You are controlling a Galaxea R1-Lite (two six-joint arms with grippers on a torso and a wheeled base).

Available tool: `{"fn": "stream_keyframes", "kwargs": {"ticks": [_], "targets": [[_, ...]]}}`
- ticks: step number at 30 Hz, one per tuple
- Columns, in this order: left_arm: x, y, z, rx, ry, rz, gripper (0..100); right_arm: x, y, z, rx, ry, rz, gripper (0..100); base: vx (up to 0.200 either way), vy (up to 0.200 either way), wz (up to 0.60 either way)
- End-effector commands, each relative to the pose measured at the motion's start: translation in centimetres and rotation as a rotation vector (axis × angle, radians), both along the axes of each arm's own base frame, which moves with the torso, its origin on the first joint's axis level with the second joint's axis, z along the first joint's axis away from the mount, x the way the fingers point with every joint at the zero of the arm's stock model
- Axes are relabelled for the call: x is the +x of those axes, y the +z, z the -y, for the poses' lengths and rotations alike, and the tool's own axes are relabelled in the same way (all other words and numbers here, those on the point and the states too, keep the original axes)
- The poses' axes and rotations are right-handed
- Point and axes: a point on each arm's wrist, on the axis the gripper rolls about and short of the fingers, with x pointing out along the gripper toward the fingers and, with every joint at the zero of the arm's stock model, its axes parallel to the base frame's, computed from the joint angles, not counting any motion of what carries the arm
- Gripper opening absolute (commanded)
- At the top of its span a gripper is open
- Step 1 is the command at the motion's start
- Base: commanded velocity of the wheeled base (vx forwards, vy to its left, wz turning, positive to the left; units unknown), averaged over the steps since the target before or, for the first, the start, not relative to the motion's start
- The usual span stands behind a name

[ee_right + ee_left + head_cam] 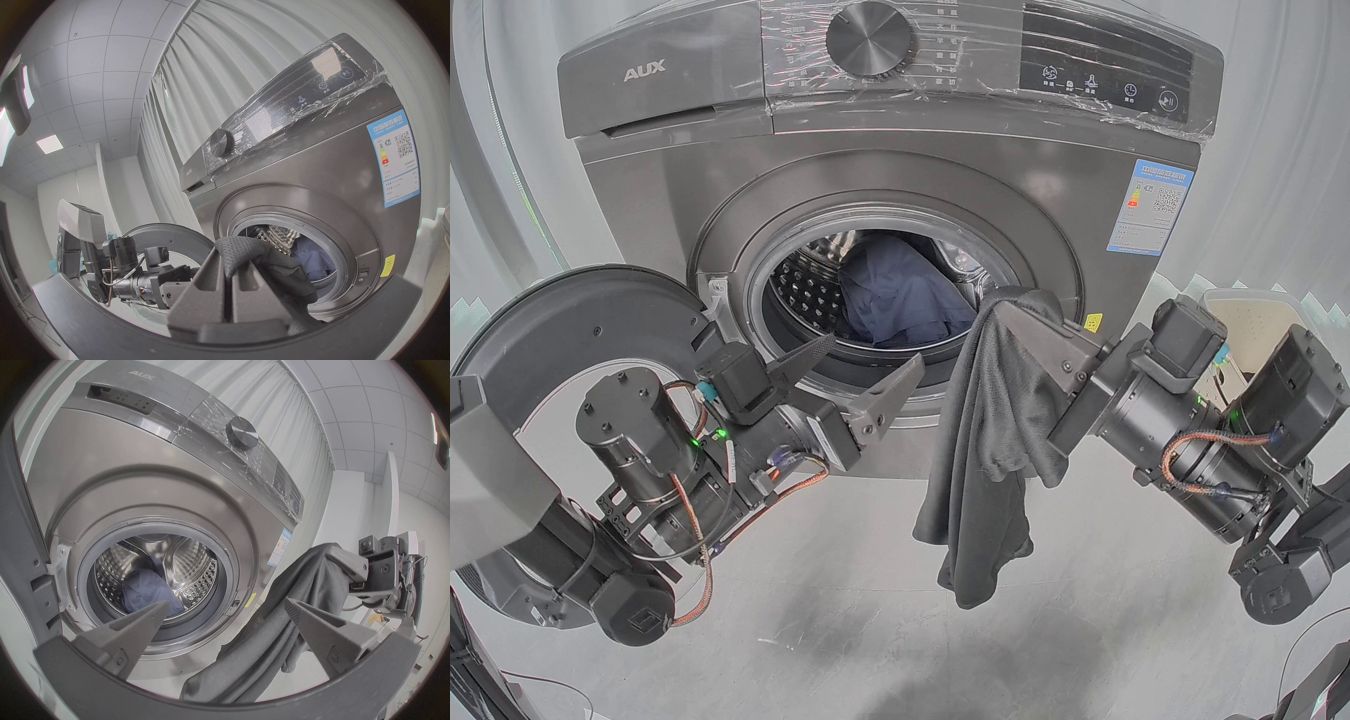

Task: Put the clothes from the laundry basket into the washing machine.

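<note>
The grey front-loading washing machine (900,169) faces me with its round door (572,328) swung wide to the left. A dark blue garment (900,291) lies inside the drum (154,580). My right gripper (1017,319) is shut on a dark grey garment (989,441), held at the right rim of the drum opening; the cloth hangs down in front of the machine toward the floor. My left gripper (872,370) stands open with nothing in it, just below and in front of the opening's lower edge. The grey garment (272,622) hangs beside it, and its top (253,258) bunches over the right gripper's fingers.
A white laundry basket (1266,323) stands at the right behind my right arm. The open door takes up the room on the left. Pale floor (825,600) lies bare below the hanging cloth. Curtains hang behind the machine.
</note>
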Motion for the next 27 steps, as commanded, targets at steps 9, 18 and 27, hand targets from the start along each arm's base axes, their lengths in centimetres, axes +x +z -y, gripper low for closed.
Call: {"fn": "stream_keyframes", "kwargs": {"ticks": [9,18,27], "targets": [[-1.0,-1.1,0.6,0.03,-0.042,-0.033,100,0.8,0.1,-0.5,0.035,-0.074,-0.02,0,0.0,0.0,0.0],[-1.4,-1.4,0.9,0.04,-0.055,-0.044,100,1.0,0.5,-1.0,0.064,-0.091,-0.027,0,0.0,0.0,0.0],[-1.6,-3.3,1.6,0.144,-0.065,-0.046,100,2.2,0.3,-3.0,0.128,-0.124,-0.076,0,0.0,0.0,0.0]]}}
